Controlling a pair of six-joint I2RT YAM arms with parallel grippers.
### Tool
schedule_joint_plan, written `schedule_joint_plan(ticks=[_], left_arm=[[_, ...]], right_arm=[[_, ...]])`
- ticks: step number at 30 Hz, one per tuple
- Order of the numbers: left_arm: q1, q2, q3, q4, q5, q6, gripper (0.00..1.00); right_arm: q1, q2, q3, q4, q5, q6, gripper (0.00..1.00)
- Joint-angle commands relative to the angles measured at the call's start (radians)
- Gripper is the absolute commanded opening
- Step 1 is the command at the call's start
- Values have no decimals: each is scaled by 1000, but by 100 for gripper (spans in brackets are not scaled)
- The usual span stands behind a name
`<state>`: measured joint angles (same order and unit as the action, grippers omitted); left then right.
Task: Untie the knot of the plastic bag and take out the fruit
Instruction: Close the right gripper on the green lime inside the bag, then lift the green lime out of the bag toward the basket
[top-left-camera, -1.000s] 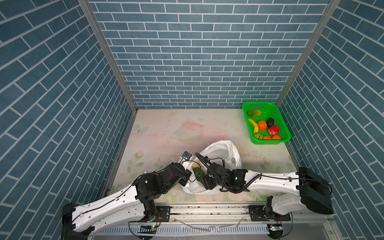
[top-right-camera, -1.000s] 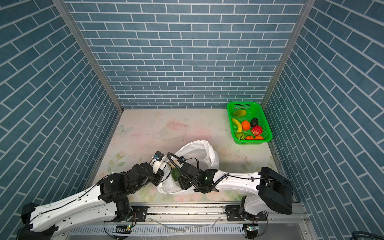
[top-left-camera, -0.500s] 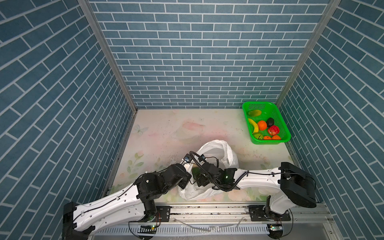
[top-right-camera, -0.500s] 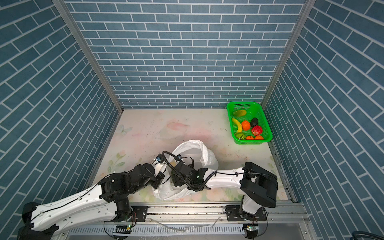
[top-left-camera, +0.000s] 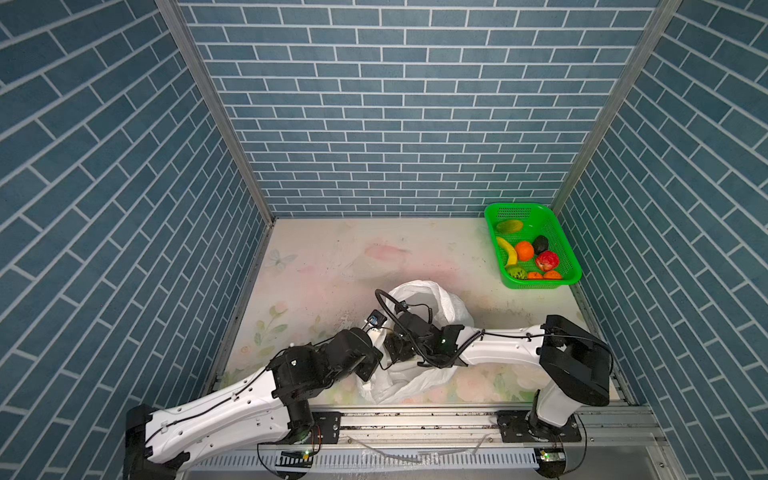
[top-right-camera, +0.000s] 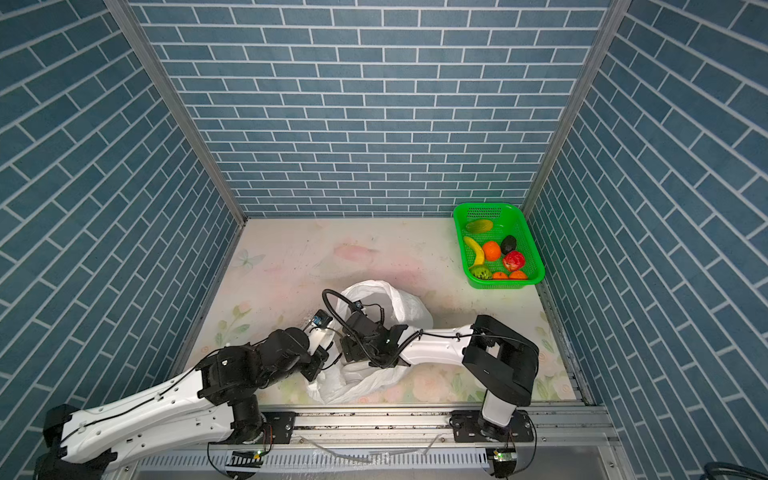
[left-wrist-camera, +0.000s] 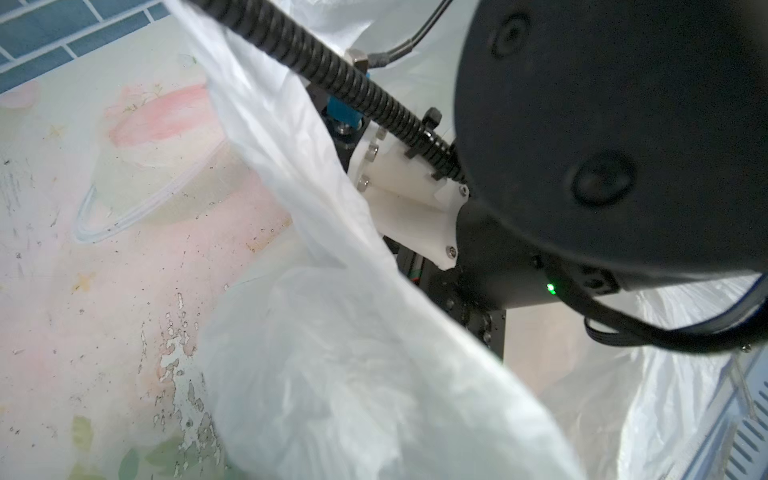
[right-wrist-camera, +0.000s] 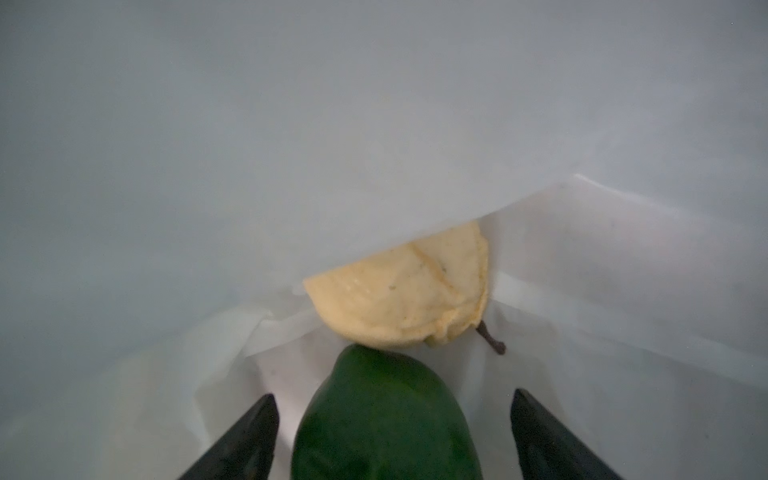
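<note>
Both top views: looks down into a blue brick-patterned booth onto a pale floral tabletop (top-left-camera: 316, 266). Shows the plastic bag (top-left-camera: 451, 305) lying near the front edge with its mouth gaping. No knot visible anywhere, so judged already untied. Shows the left gripper (top-left-camera: 379, 336) at the bag's left rim and the right arm (top-left-camera: 503, 345) reaching across into the mouth, fingers hidden inside. Well apart, in the far right corner, shows a green basket (top-left-camera: 519, 206) holding a mango (top-left-camera: 509, 226), a banana (top-left-camera: 508, 250), a tangerine (top-left-camera: 524, 250), a dark avocado (top-left-camera: 540, 244), a bumpy red fruit (top-left-camera: 547, 260), a kiwi half (top-left-camera: 516, 272) and two more orange pieces.

Left wrist view: looks along a taut sheet of white bag film, with the right arm's black wrist housing (left-wrist-camera: 602, 124) beyond it. Shows no left fingers; closed together, and judged from the stretched film to be pinching the bag's rim.

Right wrist view: looks inside the bag. Shows the right gripper (right-wrist-camera: 392, 395) with fingers spread wide, one each side of a green avocado (right-wrist-camera: 386, 424), clear of it on both sides, gripping nothing. Just behind, seemingly touching it, shows a cream-coloured fruit (right-wrist-camera: 407, 299) with a short brown stem, half under a fold of film.

Progress, as a judgement: untying done, most fruit out. At least these two left to lift, avocado first. Cannot tell whether more hides under the folds.
</note>
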<state>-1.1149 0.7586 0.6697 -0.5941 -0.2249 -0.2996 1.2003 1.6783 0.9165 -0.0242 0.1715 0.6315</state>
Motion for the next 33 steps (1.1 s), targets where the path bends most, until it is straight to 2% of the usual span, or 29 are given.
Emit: schedule_joint_plan(ticks=[1,6,12,15,17,19,24,33], left_arm=[[-3,1,0,4,-17,-4,0],[-3,14,0,23,-20,-1,0],[-3,27,-5,43,-14,-5,0],[-3,31,0,45,-17,-4,0],[-3,31,0,45,-20,-3,0],[-3,30,1,47,-23,-2,0],[-3,40,-1,76,-24,0,0],[-3,108,12,160,4,2,0]], right_arm=[[12,-46,-40,-19,-56,3,87],[16,-24,-33,-62,-86,-22,89],[16,30,26,-119,-31,-30,89],[16,40,41,-125,-14,-23,83],[16,34,40,-129,4,-14,74],[16,5,20,-115,22,-10,69],[16,-85,-28,-111,37,-23,64],[8,-240,-61,-200,3,24,60]])
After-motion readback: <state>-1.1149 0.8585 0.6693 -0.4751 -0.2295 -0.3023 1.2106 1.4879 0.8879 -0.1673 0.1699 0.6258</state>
